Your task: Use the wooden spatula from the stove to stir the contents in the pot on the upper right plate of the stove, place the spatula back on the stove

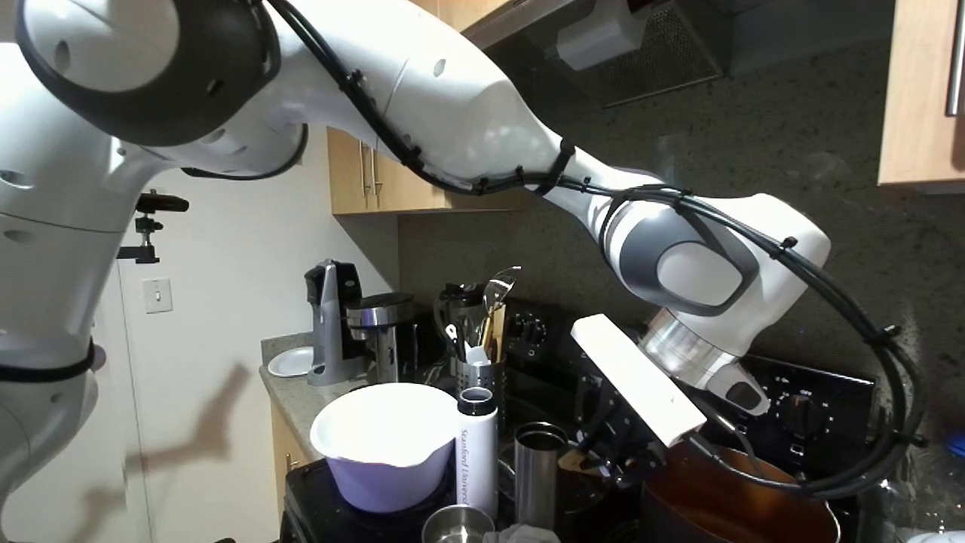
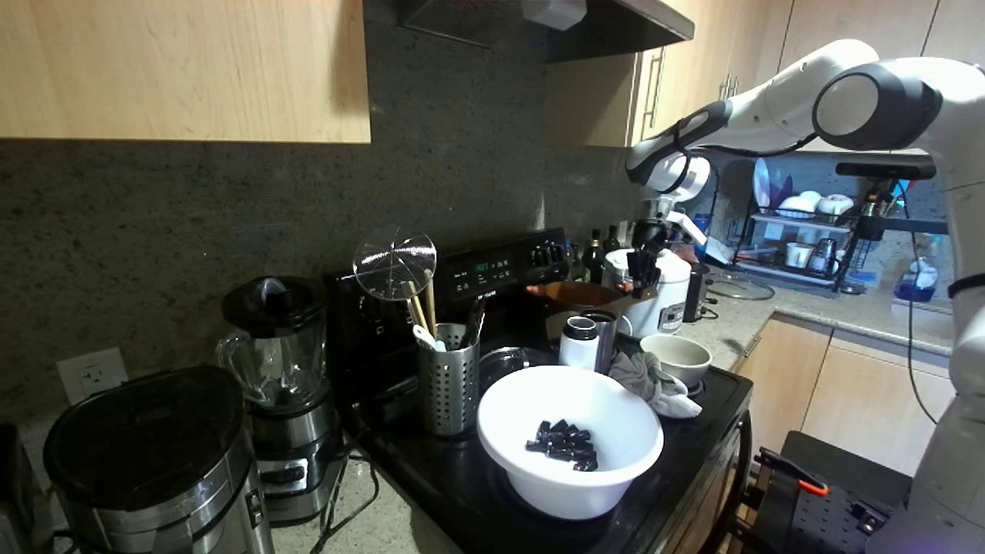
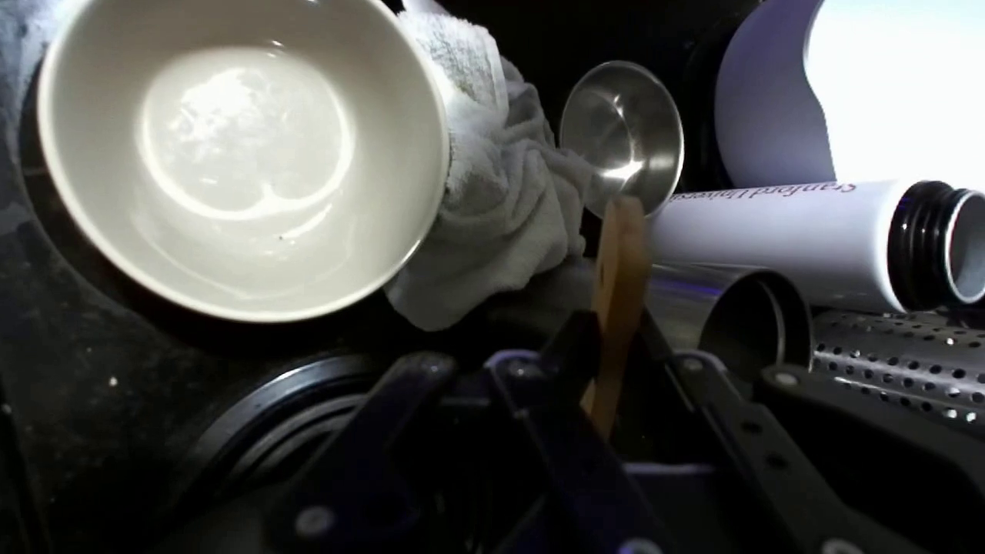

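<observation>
Over the black kitchen stove (image 2: pixel 446 469), my jointed black fingers (image 3: pixel 577 338) clasp the slim light-brown wooden spatula (image 3: pixel 622 285) near the wide round copper-orange pot (image 1: pixel 735 505).

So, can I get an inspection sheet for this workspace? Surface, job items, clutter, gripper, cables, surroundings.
Surface: black stove, top crowded.
Wooden spatula: gripped; clearance to the pot unclear.
Pot: on the stove, near its back panel; contents not seen.
Clutter: white bowl holding black pieces, white bottle, steel tumbler, steel cup, cream bowl, grey towel, perforated utensil holder.
Gripper: closed on the wooden spatula.
Cables: black cables tied along the arm; their loop overlaps the pot in an exterior view, contact can't be told.
Surroundings: blender and white cooker on opposite sides of the stove; range hood overhead.
</observation>
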`<state>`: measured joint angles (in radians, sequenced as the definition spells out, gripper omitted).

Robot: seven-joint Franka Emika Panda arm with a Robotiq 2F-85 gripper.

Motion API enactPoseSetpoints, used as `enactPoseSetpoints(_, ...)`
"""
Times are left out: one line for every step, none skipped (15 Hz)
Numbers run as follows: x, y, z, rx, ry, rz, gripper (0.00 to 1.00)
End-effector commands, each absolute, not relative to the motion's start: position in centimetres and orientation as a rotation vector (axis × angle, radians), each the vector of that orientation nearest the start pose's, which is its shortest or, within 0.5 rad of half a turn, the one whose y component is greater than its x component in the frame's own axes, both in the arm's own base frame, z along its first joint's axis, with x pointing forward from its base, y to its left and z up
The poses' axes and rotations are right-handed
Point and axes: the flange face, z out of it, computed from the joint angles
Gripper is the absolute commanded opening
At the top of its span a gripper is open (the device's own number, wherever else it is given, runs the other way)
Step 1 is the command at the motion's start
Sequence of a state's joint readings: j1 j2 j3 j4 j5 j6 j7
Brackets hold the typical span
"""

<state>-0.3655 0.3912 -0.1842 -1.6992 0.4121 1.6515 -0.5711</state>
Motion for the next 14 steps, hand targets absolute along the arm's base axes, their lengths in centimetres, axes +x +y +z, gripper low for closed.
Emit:
enactPoseSetpoints(54.56,-27.53,34.95,-2.625,0.062,0.192,0.04)
enactPoseSetpoints(54.62,-27.61,34.93,-2.629,0.047,0.193,0.04)
enactPoseSetpoints(54.57,-27.59,34.95,-2.636,0.038,0.194,0.04)
enactPoseSetpoints(54.64,-27.65,34.93,-2.643,0.021,0.191,0.04)
enactPoseSetpoints(54.64,-27.69,35.0,-2.65,0.017,0.192,0.04)
enactPoseSetpoints(54.69,-27.78,35.03,-2.661,0.008,0.184,0.04)
enactPoseSetpoints(54.7,-27.86,35.07,-2.669,0.004,0.182,0.04)
enactPoseSetpoints(54.76,-27.98,35.13,-2.683,0.005,0.175,0.04)
enactPoseSetpoints(54.78,-28.08,35.17,-2.693,0.012,0.17,0.04)
enactPoseSetpoints(54.83,-28.16,35.2,-2.699,0.014,0.162,0.04)
enactPoseSetpoints(54.87,-28.24,35.18,-2.706,0.018,0.157,0.04)
enactPoseSetpoints(54.86,-28.31,35.24,-2.713,0.025,0.157,0.04)
enactPoseSetpoints(54.9,-28.38,35.27,-2.72,0.031,0.147,0.04)
enactPoseSetpoints(54.9,-28.44,35.27,-2.723,0.043,0.14,0.04)
